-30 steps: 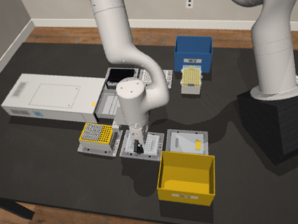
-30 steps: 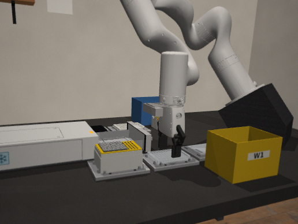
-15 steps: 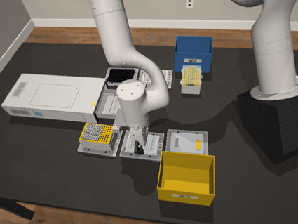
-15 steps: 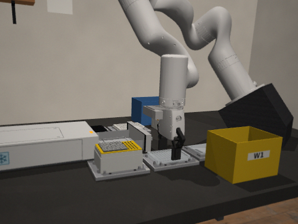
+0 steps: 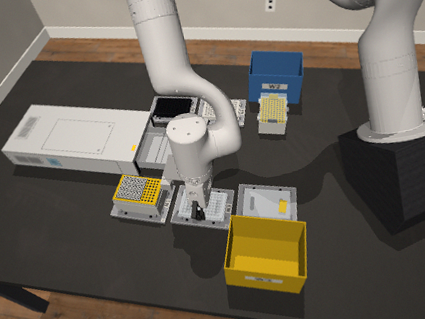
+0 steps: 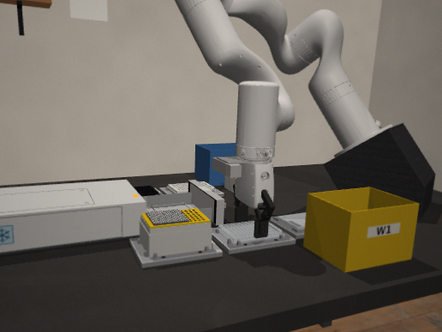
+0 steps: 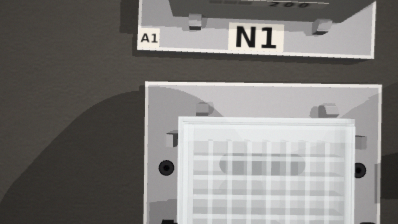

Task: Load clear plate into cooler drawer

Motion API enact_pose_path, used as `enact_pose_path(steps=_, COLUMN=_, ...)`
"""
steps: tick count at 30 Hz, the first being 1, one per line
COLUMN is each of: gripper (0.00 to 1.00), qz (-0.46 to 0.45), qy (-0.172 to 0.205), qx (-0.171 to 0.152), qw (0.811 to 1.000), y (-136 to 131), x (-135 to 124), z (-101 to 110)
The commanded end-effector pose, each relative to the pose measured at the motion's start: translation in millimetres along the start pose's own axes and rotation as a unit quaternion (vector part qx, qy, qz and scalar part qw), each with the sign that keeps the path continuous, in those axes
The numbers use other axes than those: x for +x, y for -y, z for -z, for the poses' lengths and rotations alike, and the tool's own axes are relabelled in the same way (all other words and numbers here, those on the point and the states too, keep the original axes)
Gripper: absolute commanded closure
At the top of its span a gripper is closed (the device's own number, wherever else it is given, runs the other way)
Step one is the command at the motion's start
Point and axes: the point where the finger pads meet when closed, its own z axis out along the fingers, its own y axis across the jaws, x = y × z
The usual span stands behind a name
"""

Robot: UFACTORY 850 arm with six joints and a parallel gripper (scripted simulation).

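The clear plate (image 5: 218, 206) (image 6: 241, 232) (image 7: 270, 192) lies flat and lidless in the middle front nest (image 5: 180, 220) (image 6: 231, 247) (image 7: 265, 99). My gripper (image 5: 202, 209) (image 6: 251, 222) (image 7: 267, 221) is open and points down over the plate, its fingertips low beside the plate's two opposite sides; contact cannot be told. The far finger is partly hidden. The cooler (image 5: 74, 135) (image 6: 56, 201) stands at the left with its drawer (image 5: 153, 147) (image 6: 208, 204) pulled out. The arm hides part of the drawer; the visible part holds no plate. The amber lamp (image 5: 133, 147) (image 6: 135, 196) is lit.
A yellow tip box (image 5: 136, 191) (image 6: 176, 233) stands on nest N1 (image 7: 210, 42), left of the plate. A yellow bin (image 5: 268, 258) (image 6: 360, 231) stands at the right. Behind are a black plate (image 5: 173, 106), a white plate, a blue bin (image 5: 275, 71) and another tip box (image 5: 273, 112).
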Motion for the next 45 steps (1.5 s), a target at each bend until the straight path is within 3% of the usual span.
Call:
enact_pose_path(steps=1, gripper=0.0, qz=0.0, qy=-0.001, qx=0.0, qw=1.0, y=0.3, x=0.6, z=0.5)
enact_pose_path(steps=2, gripper=1.0, qz=0.0, qy=-0.001, qx=0.0, qw=1.0, y=0.3, x=0.6, z=1.1)
enact_pose_path(steps=45, gripper=1.0, qz=0.0, qy=-0.001, qx=0.0, qw=1.0, y=0.3, x=0.5, z=1.5)
